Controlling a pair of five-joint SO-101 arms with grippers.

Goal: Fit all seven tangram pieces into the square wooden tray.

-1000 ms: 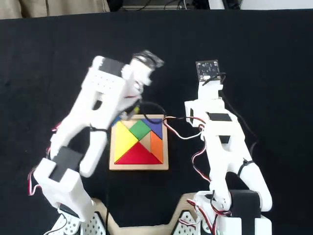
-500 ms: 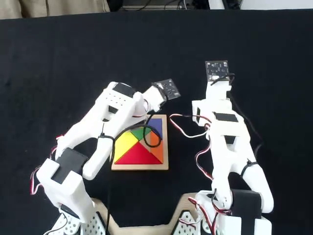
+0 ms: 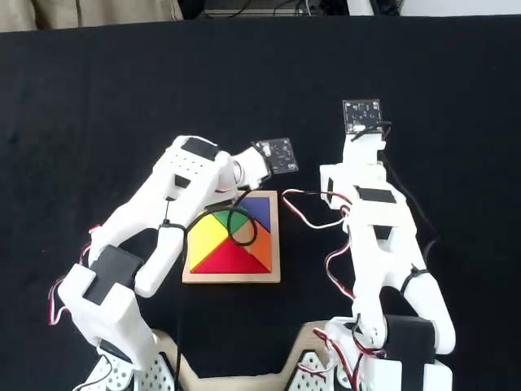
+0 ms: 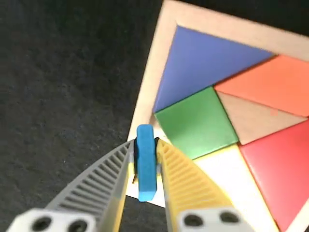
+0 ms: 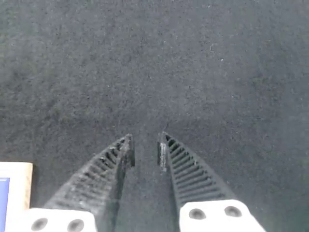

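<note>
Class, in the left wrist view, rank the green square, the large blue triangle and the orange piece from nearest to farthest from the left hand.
1. Green square, in the tray right beside the left hand holding a small blue piece.
2. Large blue triangle, beyond the square along the tray's rim.
3. Orange piece, farthest across.

The left arm (image 3: 175,187) covers the wooden tray's (image 3: 232,278) far left corner; the picture's edge cuts off the red triangle (image 4: 280,179).
</note>
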